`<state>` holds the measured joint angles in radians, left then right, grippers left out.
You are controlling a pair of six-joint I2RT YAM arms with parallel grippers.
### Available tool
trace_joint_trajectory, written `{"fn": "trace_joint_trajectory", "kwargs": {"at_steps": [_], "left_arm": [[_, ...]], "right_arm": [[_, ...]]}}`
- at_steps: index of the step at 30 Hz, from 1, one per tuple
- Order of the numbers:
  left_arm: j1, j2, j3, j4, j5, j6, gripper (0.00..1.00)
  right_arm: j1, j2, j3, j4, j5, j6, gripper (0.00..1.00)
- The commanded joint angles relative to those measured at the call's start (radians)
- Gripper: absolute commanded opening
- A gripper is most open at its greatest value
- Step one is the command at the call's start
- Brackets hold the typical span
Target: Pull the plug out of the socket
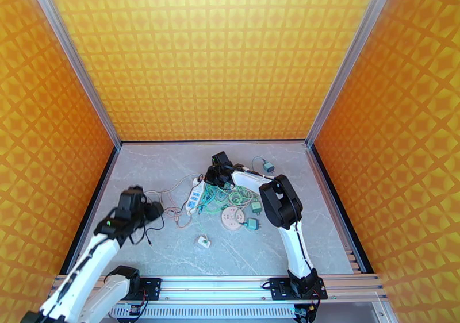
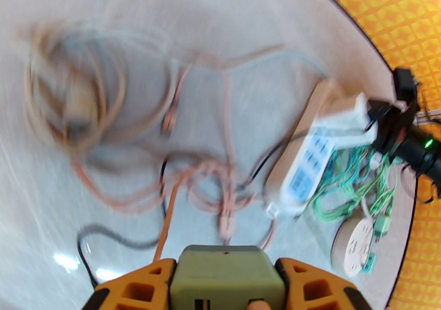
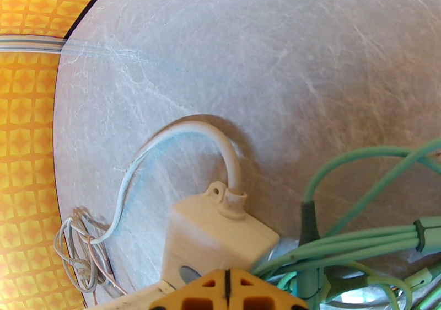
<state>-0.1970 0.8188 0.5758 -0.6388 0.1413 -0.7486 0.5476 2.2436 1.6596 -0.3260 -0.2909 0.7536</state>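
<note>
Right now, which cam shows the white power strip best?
Left wrist: the whole power strip with its blue sockets, large though blurred. Top external shows it whole but tiny. Right wrist gives its cord end, close and sharp.

1. Finding: a robot test cell of the laboratory kind.
2. Orange-yellow patterned panels [image 1: 213, 54] close the left, far and right sides. Aluminium posts [image 1: 75, 65] stand at the two far corners.
3. A grey stone-look tabletop [image 1: 155, 163] forms the work surface inside.
4. An aluminium rail [image 1: 230, 287] runs along the near edge and carries two arm bases [image 1: 299, 288].
5. A white socket strip [image 1: 194, 196] and tangled cables [image 1: 230, 199] lie mid-table.
</note>
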Motion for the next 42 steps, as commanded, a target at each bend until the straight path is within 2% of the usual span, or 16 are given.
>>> {"fn": "trace_joint_trajectory", "kwargs": {"at_steps": [1,6,8,9,11,13,16,18,20,21,24,27,30,36,42], "left_arm": [[-0.014,-0.066,-0.081,0.034,0.068,-0.113,0.35],[-0.028,-0.104,-0.179,0.041,0.093,-0.181,0.39],[-0.031,-0.095,-0.196,0.037,0.093,-0.184,0.43],[-0.033,-0.092,-0.197,0.033,0.091,-0.181,0.46],[-0.032,-0.083,-0.193,0.024,0.082,-0.172,0.59],[-0.032,-0.069,-0.180,0.014,0.076,-0.158,0.63],[-0.032,-0.037,-0.139,-0.017,0.053,-0.131,0.78],[-0.032,-0.011,-0.100,-0.045,0.034,-0.097,0.81],[-0.032,0.021,-0.043,-0.115,-0.016,-0.068,0.91],[-0.031,0.039,-0.012,-0.147,-0.038,-0.051,0.93],[-0.032,0.101,0.079,-0.225,-0.101,-0.001,0.93],[-0.033,0.144,0.151,-0.232,-0.116,0.061,0.91],[-0.037,0.187,0.214,-0.195,-0.116,0.137,0.87],[-0.081,0.330,0.354,-0.111,-0.115,0.249,0.85],[-0.175,0.511,0.486,-0.021,-0.112,0.318,0.81]], "right_arm": [[0.000,0.062,-0.031,-0.177,0.044,-0.017,0.00],[0.000,0.068,-0.013,-0.184,0.044,-0.018,0.00],[0.000,0.070,-0.009,-0.183,0.041,-0.014,0.00],[0.000,0.070,-0.009,-0.183,0.041,-0.013,0.00],[0.000,0.068,-0.008,-0.185,0.042,-0.014,0.00],[0.000,0.068,-0.002,-0.188,0.041,-0.016,0.00],[0.000,0.065,0.000,-0.191,0.044,-0.017,0.00],[0.000,0.064,0.000,-0.192,0.042,-0.017,0.00],[0.000,0.063,0.001,-0.190,0.041,-0.016,0.00],[0.000,0.064,0.001,-0.191,0.042,-0.015,0.00],[0.001,0.064,0.004,-0.190,0.041,-0.015,0.00],[0.001,0.064,0.008,-0.188,0.040,-0.014,0.00],[0.000,0.064,0.010,-0.186,0.036,-0.015,0.00],[-0.002,0.032,0.029,-0.191,0.045,-0.036,0.00],[-0.014,-0.002,0.095,-0.223,0.049,-0.067,0.00]]}}
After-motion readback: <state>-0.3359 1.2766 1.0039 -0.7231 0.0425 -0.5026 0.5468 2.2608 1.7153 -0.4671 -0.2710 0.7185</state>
